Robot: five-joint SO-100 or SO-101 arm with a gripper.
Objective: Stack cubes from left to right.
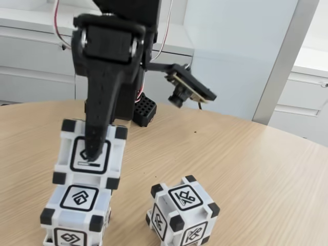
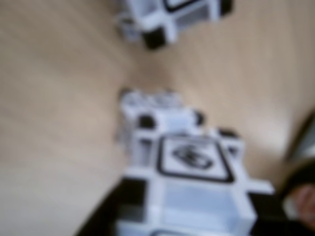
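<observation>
I count three white plastic cubes with black corner blocks and a black-framed glyph on each face, one in my grip and two on the round light wooden table [image 1: 246, 154]. In the fixed view, two of them are at the left, one above the other: the upper cube [image 1: 92, 154] is held above and behind the lower cube [image 1: 77, 212], not yet on it. The third cube [image 1: 183, 210] stands alone on the table to the right of these two, near but apart.

My black end effector [image 1: 92, 154] comes down from above onto the upper cube. One long black finger [image 1: 100, 118] lies across its front face, and the cube is pinched between my fingers.

The wrist view is blurred. There the upper cube [image 2: 192, 187] is close to the camera, the lower cube [image 2: 152, 105] shows behind it, and the single cube [image 2: 172, 14] is at the top edge.

Behind my arm, one small black perforated block [image 1: 145, 110] stands on the table.
</observation>
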